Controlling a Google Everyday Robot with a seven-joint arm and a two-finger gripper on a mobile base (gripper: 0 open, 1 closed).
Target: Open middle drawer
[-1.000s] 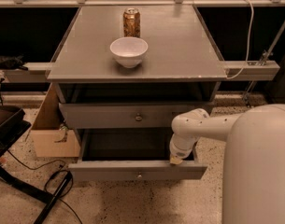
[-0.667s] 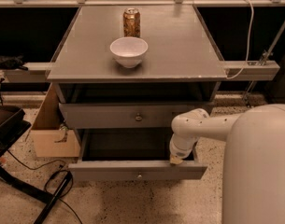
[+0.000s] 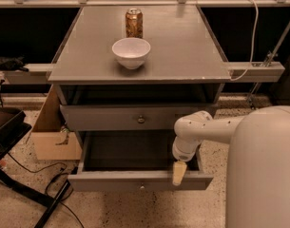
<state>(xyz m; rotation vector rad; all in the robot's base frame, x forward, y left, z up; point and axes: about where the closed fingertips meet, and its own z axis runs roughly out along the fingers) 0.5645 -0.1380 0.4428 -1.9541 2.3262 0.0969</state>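
Note:
The middle drawer (image 3: 111, 181) is a wide shallow grey drawer with a small round knob (image 3: 142, 186). It stands pulled far out of the grey cabinet, and its dark inside (image 3: 130, 151) looks empty. My gripper (image 3: 178, 173) hangs from the white arm (image 3: 192, 132) and points down. It sits at the right end of the drawer's front rim, right of the knob. The taller-fronted grey drawer (image 3: 111, 118) with its own knob (image 3: 141, 119) is directly above and nearly shut.
A white bowl (image 3: 131, 52) and a drink can (image 3: 134, 23) stand on the cabinet top (image 3: 182, 46). A cardboard box (image 3: 52, 137) and a black stand (image 3: 6, 127) are to the left, with cables (image 3: 54, 184) on the floor. My white body (image 3: 263, 170) fills the lower right.

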